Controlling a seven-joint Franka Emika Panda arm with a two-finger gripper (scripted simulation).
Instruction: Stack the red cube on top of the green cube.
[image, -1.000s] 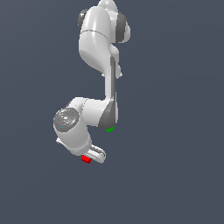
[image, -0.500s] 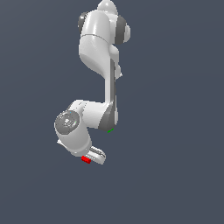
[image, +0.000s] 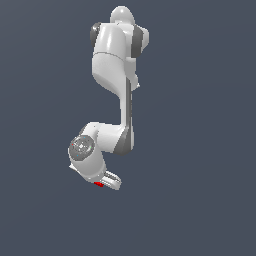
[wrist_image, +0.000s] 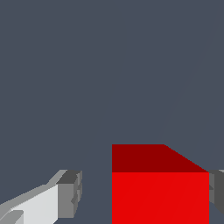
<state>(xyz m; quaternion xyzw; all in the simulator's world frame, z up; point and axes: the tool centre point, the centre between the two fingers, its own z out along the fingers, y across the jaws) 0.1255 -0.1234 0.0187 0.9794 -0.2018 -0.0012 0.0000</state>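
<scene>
Gripper state: the white robot gripper with grey pads (wrist_image: 142, 192) is spread apart and holds nothing. In the wrist view one grey fingertip (wrist_image: 70, 192) stands clear of the cube with a gap; the other pad, at the far edge of the pic, is touching or almost touching the cube's opposite face, I cannot tell which.

Red cube: the small bright red plain cube (wrist_image: 159, 188) sits between the two fingers, not centred, much nearer to one of them. In the exterior view only a thin red strip (image: 99, 184) shows under the gripper.

Green cube: not visible in either current view; prob. hidden behind the arm in the exterior view, so its place cannot be told.

Step, as I judge: grasp not yet made; closing on the red cube comes next.

Risk 1: off-centre cube. When the fingers close, the near pad may push it first, so it can slide or twist before the far pad arrives.

Risk 2: weak or crooked pinch, cube drops during the lift.

Risk 3: a twisted cube will sit badly on the green one and may fall off.
</scene>
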